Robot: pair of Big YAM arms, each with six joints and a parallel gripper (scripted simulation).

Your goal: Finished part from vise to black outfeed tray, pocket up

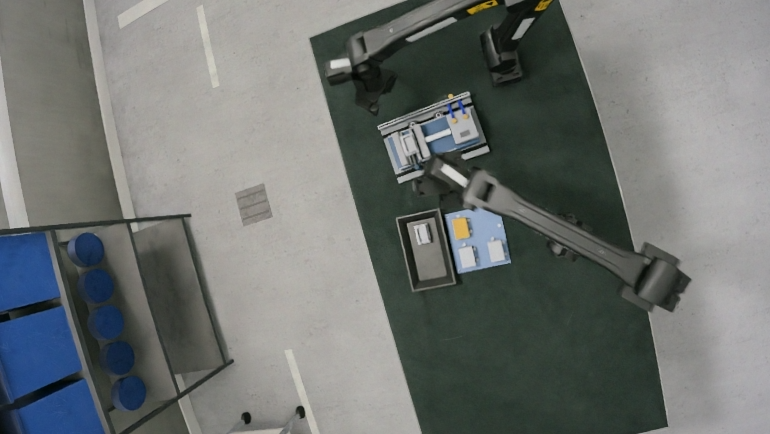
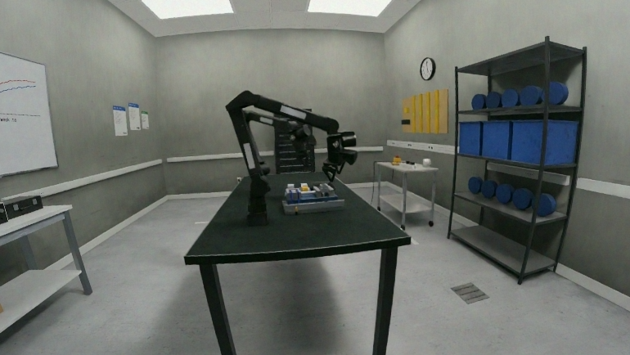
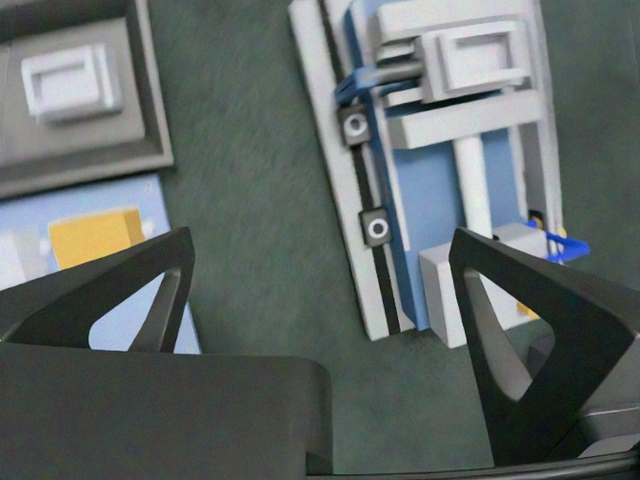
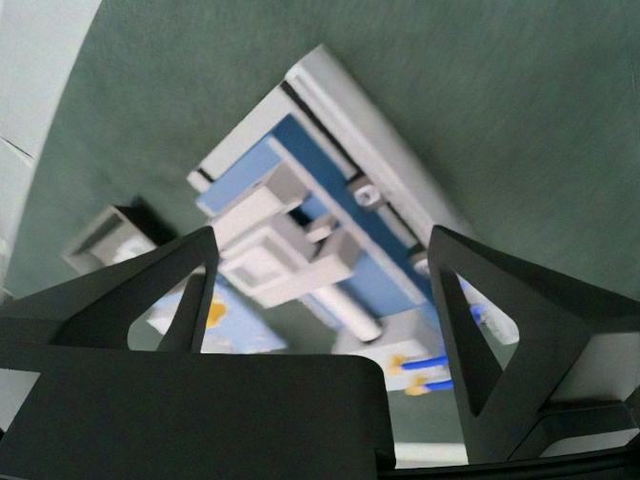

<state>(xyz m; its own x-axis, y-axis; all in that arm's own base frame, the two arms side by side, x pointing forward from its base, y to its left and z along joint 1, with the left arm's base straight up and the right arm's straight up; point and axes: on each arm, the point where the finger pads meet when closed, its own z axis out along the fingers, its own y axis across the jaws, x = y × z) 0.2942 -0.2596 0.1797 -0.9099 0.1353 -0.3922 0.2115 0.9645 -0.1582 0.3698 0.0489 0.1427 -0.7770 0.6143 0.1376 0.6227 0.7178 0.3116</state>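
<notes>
The finished part [image 1: 408, 144] [image 3: 478, 59] [image 4: 258, 266], a light grey block with a pocket on top, sits pocket up between the jaws of the vise [image 1: 444, 144] [image 3: 431, 196] [image 4: 374, 289]. My right gripper [image 1: 380, 97] [image 2: 335, 172] [image 4: 323, 240] is open and empty, above the vise's far side. My left gripper [image 1: 437, 195] [image 3: 322, 241] is open and empty, between the vise and the black outfeed tray [image 1: 431, 266] [image 3: 150, 103]. Another pocketed part [image 1: 423, 233] [image 3: 70, 82] [image 4: 131, 248] lies pocket up at the tray's end nearer the vise.
A blue plate [image 1: 482, 229] beside the tray holds an orange block [image 1: 461, 228] [image 3: 95, 237] and two plain white blocks [image 1: 467, 256] [image 1: 496, 250], all standing. A blue stop bracket [image 3: 356, 85] with a grey rod reaches the part. Blue hoses [image 4: 424, 362] rise at the vise's end.
</notes>
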